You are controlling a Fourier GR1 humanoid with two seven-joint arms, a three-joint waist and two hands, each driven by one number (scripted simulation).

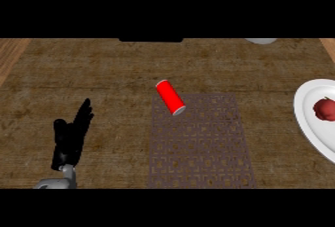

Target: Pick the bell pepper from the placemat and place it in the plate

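counter (98,66): brown, wide | placemat (200,142): dark, patterned, in the middle | plate (307,119): white, at right edge | left hand (71,135): fingers straight, holding nothing | can (170,97): red, on placemat's top corner | bell pepper (325,109): red, on plate

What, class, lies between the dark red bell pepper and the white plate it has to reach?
Nothing visible: the dark red bell pepper already lies on the round white plate at the right edge. The red cylindrical can rests at the patterned grey placemat's top left corner, well aside.
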